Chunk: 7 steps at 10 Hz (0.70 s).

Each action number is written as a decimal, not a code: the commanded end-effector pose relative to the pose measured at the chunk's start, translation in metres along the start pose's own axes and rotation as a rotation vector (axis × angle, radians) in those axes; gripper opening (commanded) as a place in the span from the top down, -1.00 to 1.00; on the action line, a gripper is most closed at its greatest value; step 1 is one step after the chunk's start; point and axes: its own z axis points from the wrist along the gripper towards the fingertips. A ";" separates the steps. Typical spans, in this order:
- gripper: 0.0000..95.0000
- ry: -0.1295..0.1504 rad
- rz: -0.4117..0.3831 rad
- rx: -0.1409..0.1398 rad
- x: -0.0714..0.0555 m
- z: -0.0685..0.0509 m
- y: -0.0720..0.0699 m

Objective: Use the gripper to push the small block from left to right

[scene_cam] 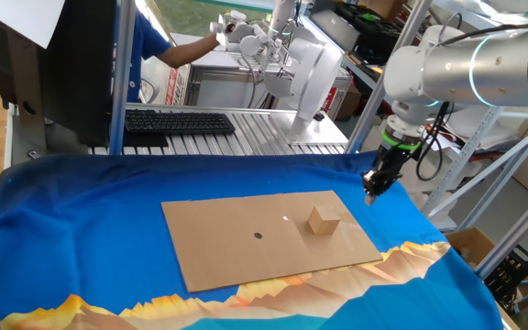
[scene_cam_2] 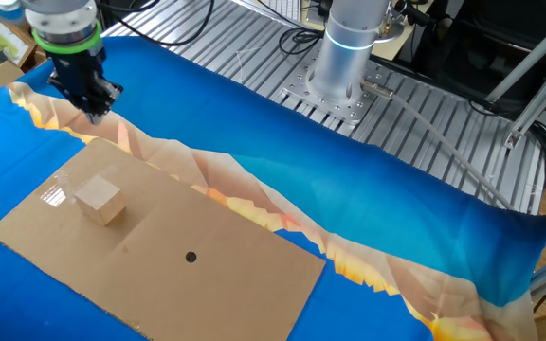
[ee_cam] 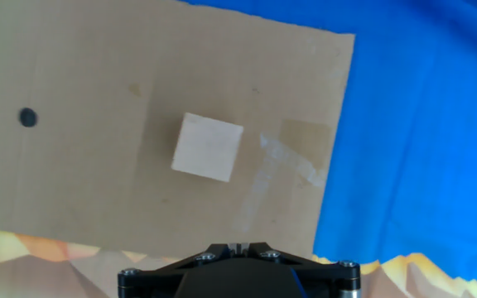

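The small block [scene_cam: 322, 221] is a light tan wooden cube on the right part of the flat cardboard sheet [scene_cam: 236, 243]. It also shows in the other fixed view [scene_cam_2: 100, 201] and in the hand view [ee_cam: 208, 147]. The gripper [scene_cam: 371, 195], black under a green ring, hangs above the blue cloth off the sheet's far right corner, apart from the block. In the other fixed view the gripper [scene_cam_2: 96, 116] sits beyond the sheet's edge. In the hand view its fingers [ee_cam: 238, 246] are pressed together, holding nothing.
A black dot [scene_cam: 258, 236] marks the middle of the sheet. A blue cloth [scene_cam: 81, 238] covers the table. The arm's base [scene_cam_2: 347, 57] stands on a ribbed metal plate. A keyboard [scene_cam: 177, 121] and a person's arm [scene_cam: 181, 46] lie beyond the table.
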 end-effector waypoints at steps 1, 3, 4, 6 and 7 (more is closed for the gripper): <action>1.00 -0.005 0.001 0.005 0.002 -0.001 0.001; 1.00 -0.006 0.005 0.006 0.002 0.000 0.002; 1.00 -0.005 0.006 0.006 0.002 0.000 0.002; 1.00 -0.004 0.009 0.007 0.001 0.000 0.002; 1.00 -0.004 0.013 0.009 0.001 0.000 0.002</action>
